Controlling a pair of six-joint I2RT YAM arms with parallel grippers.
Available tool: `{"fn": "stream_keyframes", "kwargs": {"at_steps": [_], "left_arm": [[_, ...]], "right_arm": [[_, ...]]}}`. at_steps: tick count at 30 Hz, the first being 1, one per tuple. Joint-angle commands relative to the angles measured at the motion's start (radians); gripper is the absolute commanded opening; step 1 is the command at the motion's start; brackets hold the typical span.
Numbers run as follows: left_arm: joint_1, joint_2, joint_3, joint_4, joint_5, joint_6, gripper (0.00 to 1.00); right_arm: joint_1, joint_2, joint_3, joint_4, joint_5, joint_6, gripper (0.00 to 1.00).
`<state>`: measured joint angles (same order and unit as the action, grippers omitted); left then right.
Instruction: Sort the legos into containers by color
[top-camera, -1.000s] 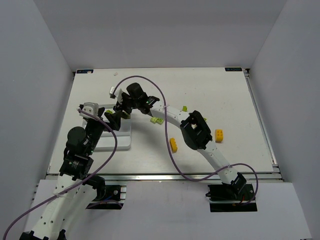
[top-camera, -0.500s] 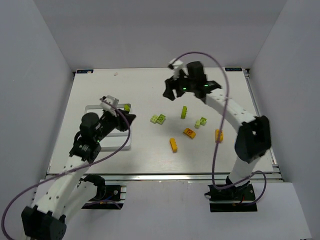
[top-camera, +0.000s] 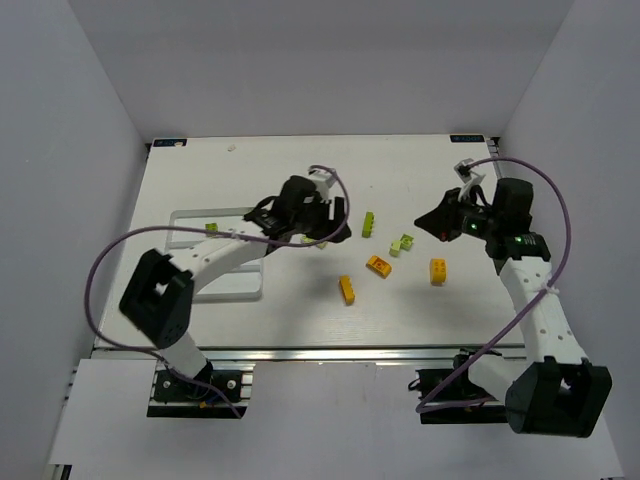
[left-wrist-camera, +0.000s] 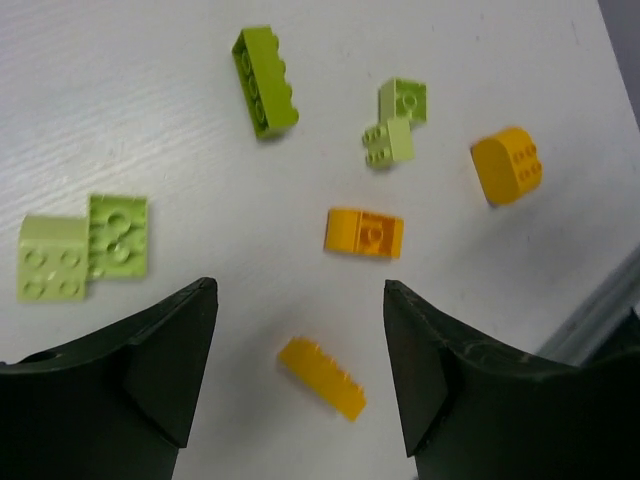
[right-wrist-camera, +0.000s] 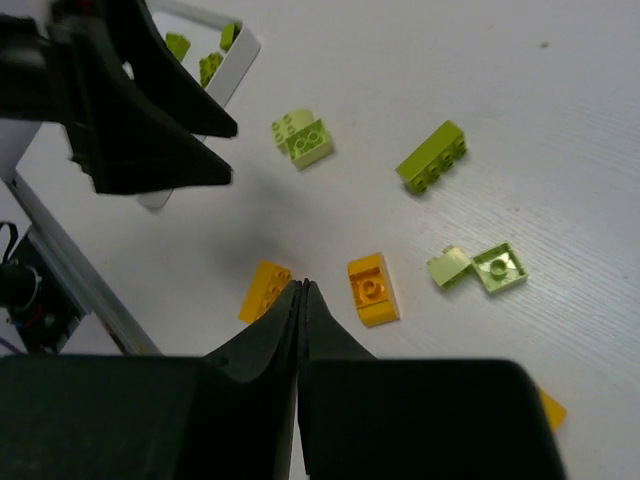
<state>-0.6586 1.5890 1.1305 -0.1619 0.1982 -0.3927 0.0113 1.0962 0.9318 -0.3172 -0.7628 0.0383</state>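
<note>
- Legos (left-wrist-camera: 364, 232) are mostly loose on the desk (top-camera: 420, 160), scattered between the two arms.
- The long green brick (top-camera: 369, 224) has its long axis running near-to-far in the top view.
- The long orange brick (top-camera: 347, 289) sits closest to the front edge. It also runs roughly near-to-far, with the far end leaning a bit left.
- The slanted orange brick (top-camera: 378, 265) lies far-left to near-right, between the long orange one and the small green pair (top-camera: 403, 243).
- The stubby orange brick (top-camera: 438, 271) is off on the right by itself.
- The big green pair (left-wrist-camera: 82, 247) is two square ones touching side by side, just beside the left claw (left-wrist-camera: 300, 300).
- The tray (top-camera: 232, 284) is white and sits on the left of the desk, long side running left-right. There are at least two green bricks (right-wrist-camera: 178, 45) inside, but I can't tell which compartment.
- The left claw is spread wide with nothing between the pads, hanging over the scatter. In its wrist view the long orange brick shows in the gap, lying on the desk.
- The right claw (right-wrist-camera: 300, 295) has its fingers pressed together with nothing pinched, up above the desk on the right and pointing left toward the bricks.
</note>
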Motion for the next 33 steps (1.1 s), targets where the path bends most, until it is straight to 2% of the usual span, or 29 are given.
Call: {"fn": "stream_keyframes", "kwargs": {"at_steps": [1, 4, 6, 11, 16, 22, 26, 27, 30, 31, 33], "left_arm": [[-0.084, 0.138, 0.174, -0.108, -0.234, -0.057, 0.77], [-0.133, 0.283, 0.338, -0.177, -0.367, -0.061, 0.81], [-0.142, 0.356, 0.426, -0.244, -0.443, -0.064, 0.82], [-0.177, 0.547, 0.651, -0.312, -0.539, -0.043, 0.83], [-0.197, 0.66, 0.77, -0.329, -0.6, -0.037, 0.83], [-0.197, 0.726, 0.805, -0.309, -0.571, -0.034, 0.76], [-0.197, 0.759, 0.836, -0.321, -0.566, -0.04, 0.64], [-0.197, 0.763, 0.836, -0.318, -0.565, -0.041, 0.55], [-0.197, 0.746, 0.816, -0.303, -0.572, -0.044, 0.37], [-0.197, 0.73, 0.807, -0.3, -0.577, -0.046, 0.26], [-0.197, 0.704, 0.792, -0.297, -0.588, -0.046, 0.18]], "right_arm": [[-0.074, -0.111, -0.025, 0.055, -0.061, 0.034, 0.0], [-0.12, -0.144, -0.016, 0.043, -0.047, 0.022, 0.0], [-0.137, -0.151, -0.025, 0.044, -0.094, 0.023, 0.0], [-0.186, -0.145, -0.041, 0.052, -0.174, 0.034, 0.0], [-0.203, -0.141, -0.062, 0.059, -0.254, 0.026, 0.0], [-0.215, -0.136, -0.065, 0.061, -0.285, 0.015, 0.0], [-0.218, -0.13, -0.071, 0.061, -0.311, 0.011, 0.0], [-0.218, -0.13, -0.071, 0.063, -0.319, 0.011, 0.0], [-0.223, -0.133, -0.079, 0.067, -0.328, 0.011, 0.0], [-0.223, -0.134, -0.082, 0.069, -0.331, 0.011, 0.0], [-0.224, -0.131, -0.086, 0.073, -0.34, 0.011, 0.0]]}}
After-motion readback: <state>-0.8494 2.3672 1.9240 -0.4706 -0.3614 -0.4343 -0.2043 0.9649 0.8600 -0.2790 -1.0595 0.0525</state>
